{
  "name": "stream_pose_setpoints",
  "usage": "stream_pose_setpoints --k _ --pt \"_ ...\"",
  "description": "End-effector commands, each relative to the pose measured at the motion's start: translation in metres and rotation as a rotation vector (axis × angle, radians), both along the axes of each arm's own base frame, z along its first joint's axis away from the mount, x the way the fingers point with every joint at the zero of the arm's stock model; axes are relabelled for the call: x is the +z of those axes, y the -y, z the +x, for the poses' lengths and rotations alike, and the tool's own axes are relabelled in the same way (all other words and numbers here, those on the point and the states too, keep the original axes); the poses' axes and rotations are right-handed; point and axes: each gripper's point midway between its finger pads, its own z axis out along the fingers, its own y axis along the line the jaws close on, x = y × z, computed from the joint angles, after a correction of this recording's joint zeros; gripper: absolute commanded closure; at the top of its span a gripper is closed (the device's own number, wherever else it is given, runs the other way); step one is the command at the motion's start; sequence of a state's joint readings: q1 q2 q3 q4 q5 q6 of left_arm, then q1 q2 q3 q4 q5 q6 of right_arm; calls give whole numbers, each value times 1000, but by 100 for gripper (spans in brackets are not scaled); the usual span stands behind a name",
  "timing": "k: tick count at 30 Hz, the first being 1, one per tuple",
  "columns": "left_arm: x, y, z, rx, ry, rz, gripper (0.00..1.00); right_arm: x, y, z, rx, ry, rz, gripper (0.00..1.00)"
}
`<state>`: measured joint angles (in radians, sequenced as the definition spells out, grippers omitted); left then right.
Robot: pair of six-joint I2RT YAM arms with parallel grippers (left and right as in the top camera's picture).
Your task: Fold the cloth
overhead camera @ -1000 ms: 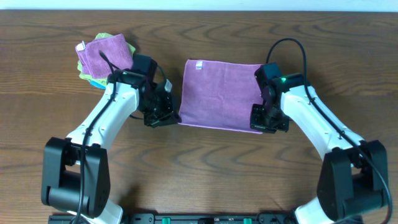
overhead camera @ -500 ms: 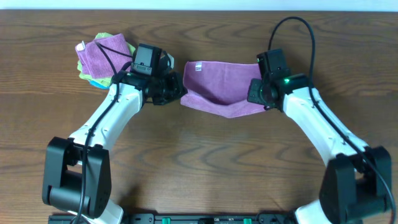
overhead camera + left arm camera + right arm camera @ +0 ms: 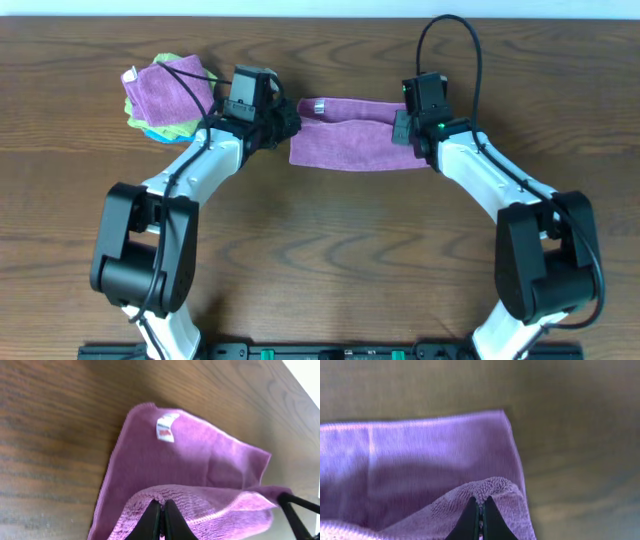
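Purple cloth (image 3: 350, 148) lay doubled over on wooden tabletop (image 3: 330, 250). Left fingers (image 3: 151, 519) and right fingers (image 3: 470, 519) each clamped a folded-over corner near the far edge.

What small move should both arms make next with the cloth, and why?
Probably lower and open both grippers: left gripper and right gripper each pinch a corner held over the cloth near its far edge, so the fold looks ready to set down.

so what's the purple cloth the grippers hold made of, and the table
The purple cloth looks like soft microfibre or terry: fuzzy looped nap, stitched hem, sewn white tag. The table looks like wood or wood-look laminate: grain lines, low sheen.
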<state>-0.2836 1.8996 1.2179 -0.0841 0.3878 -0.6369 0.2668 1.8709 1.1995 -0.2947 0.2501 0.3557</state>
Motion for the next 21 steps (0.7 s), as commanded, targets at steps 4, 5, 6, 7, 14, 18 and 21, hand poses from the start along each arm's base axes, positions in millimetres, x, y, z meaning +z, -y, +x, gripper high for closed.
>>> stream_pose_setpoints --k 4,5,6,7,14,18,21 --pt "0 -5 16 52 54 17 94 -9 25 15 -31 28 -60 99" --pt "-1 -4 19 52 61 15 94 -8 26 16 -33 32 -61 99" --pt "-4 -3 21 52 67 12 94 -8 29 17 -36 37 -64 99" --pt "-7 -3 22 55 64 9 94 -7 30 19 -33 45 -67 99" --pt "-21 -2 30 64 77 13 94 -17 29 33 -4 78 -88 99" --pt "-28 -4 35 72 86 25 94 -30 31 32 -8 56 -99 99" --pt "-31 -6 37 81 92 33 94 -36 31 32 -7 47 -101 99"
